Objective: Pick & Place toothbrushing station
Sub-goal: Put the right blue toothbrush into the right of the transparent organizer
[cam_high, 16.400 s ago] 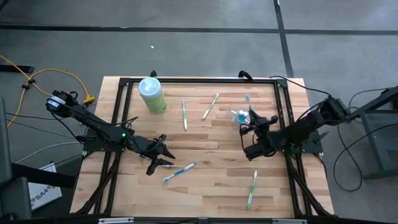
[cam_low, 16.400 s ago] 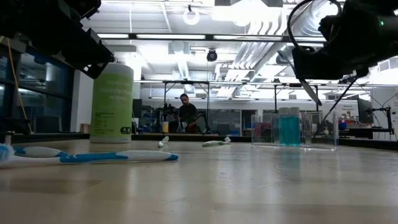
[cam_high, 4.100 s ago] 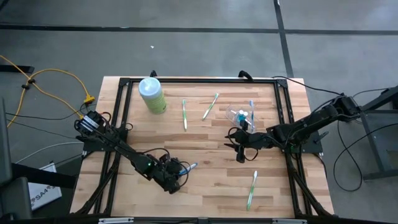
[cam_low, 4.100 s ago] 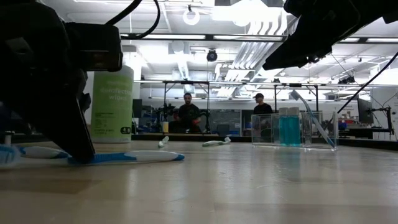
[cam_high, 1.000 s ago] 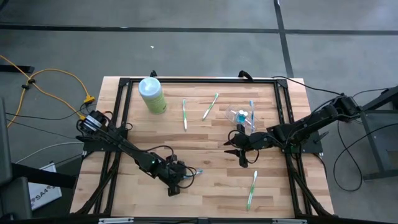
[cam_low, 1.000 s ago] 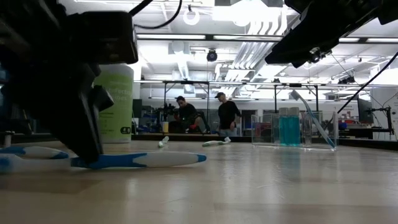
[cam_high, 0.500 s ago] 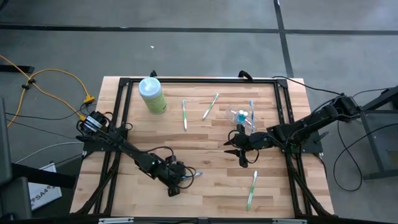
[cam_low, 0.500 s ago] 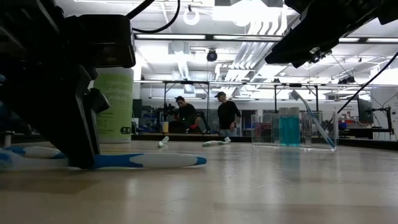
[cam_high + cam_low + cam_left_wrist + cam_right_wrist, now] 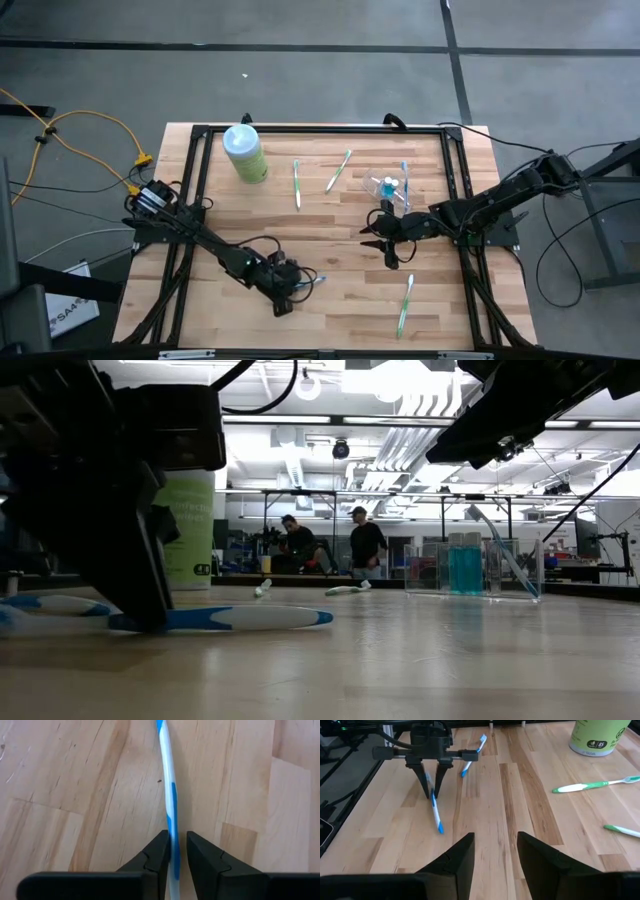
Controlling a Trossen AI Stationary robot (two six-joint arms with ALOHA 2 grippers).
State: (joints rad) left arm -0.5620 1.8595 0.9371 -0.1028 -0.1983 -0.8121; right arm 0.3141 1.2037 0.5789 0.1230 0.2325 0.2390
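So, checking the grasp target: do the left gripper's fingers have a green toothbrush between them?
No, the left gripper straddles a blue-and-white toothbrush lying on the wooden table.
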